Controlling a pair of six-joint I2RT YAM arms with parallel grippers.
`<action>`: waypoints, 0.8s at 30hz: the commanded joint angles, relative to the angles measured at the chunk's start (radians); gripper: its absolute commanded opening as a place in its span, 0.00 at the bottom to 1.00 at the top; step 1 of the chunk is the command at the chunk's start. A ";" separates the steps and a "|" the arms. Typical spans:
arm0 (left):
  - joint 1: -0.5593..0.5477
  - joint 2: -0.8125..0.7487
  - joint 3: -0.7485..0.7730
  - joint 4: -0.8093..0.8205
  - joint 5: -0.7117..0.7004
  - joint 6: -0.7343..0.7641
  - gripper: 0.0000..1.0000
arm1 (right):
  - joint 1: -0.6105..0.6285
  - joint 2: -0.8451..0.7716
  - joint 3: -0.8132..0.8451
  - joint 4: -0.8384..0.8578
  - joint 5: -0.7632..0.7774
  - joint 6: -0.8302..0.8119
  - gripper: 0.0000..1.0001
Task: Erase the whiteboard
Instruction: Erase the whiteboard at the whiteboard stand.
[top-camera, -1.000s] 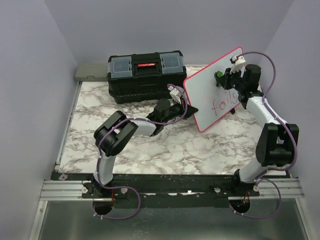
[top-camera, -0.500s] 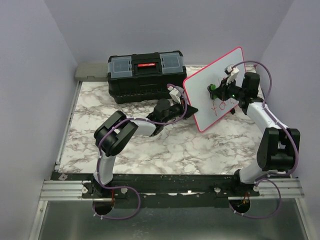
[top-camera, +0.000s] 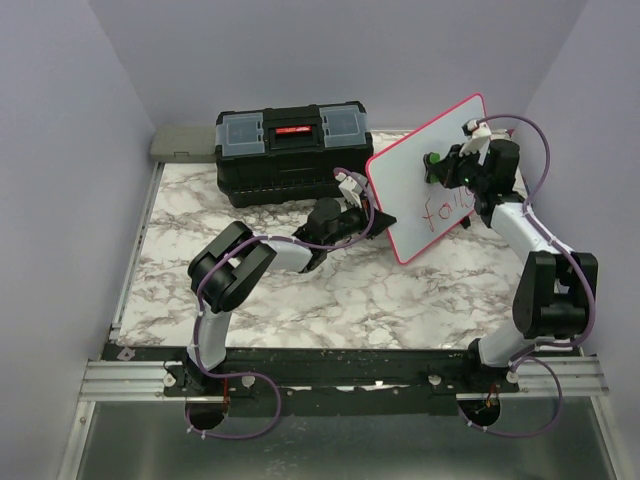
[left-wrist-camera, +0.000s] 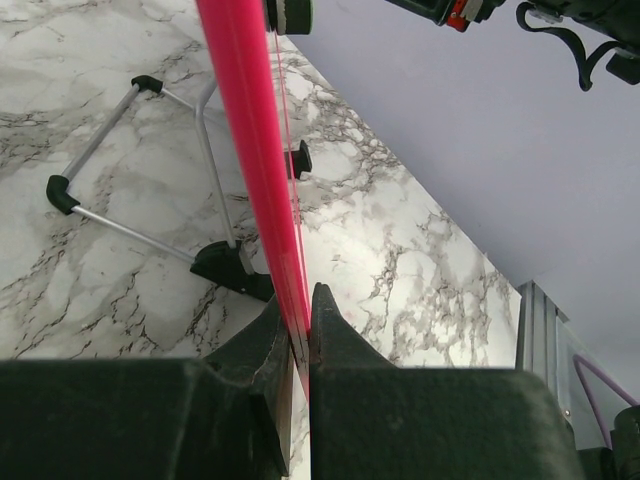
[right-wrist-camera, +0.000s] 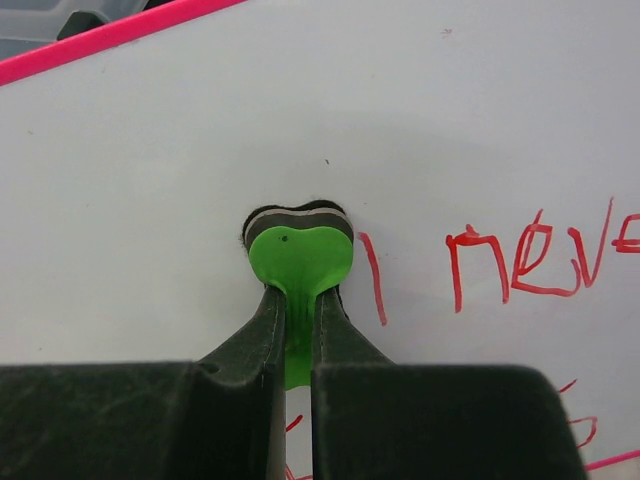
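Observation:
The whiteboard (top-camera: 410, 200), white with a pink rim, stands tilted on the marble table at the right. Red handwriting (top-camera: 447, 207) crosses its lower part. My left gripper (top-camera: 383, 218) is shut on the board's left edge; in the left wrist view the pink rim (left-wrist-camera: 250, 150) runs down between the closed jaws of the left gripper (left-wrist-camera: 298, 305). My right gripper (top-camera: 447, 165) is shut on a green heart-shaped eraser (top-camera: 435, 158). The right wrist view shows the eraser (right-wrist-camera: 300, 255) pressed flat on the whiteboard (right-wrist-camera: 450, 120), just left of the red handwriting (right-wrist-camera: 530, 260), held by the right gripper (right-wrist-camera: 297, 300).
A black toolbox (top-camera: 292, 150) with a red latch stands at the back, left of the board. A grey flat object (top-camera: 182, 142) lies behind the table's back left corner. The board's wire stand (left-wrist-camera: 130, 170) with black feet rests on the marble behind it.
My right gripper swept the eraser down and to the left over the board, then back up toward the upper part. The left gripper kept its hold without moving.

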 joint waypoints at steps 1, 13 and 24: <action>-0.026 -0.007 -0.015 0.071 0.101 0.076 0.00 | -0.013 0.041 0.011 -0.026 0.090 -0.067 0.01; -0.026 0.001 -0.011 0.084 0.100 0.067 0.00 | -0.017 0.034 -0.005 -0.352 -0.342 -0.364 0.01; -0.026 0.003 -0.008 0.084 0.100 0.064 0.00 | -0.014 -0.035 -0.016 -0.093 -0.380 -0.152 0.01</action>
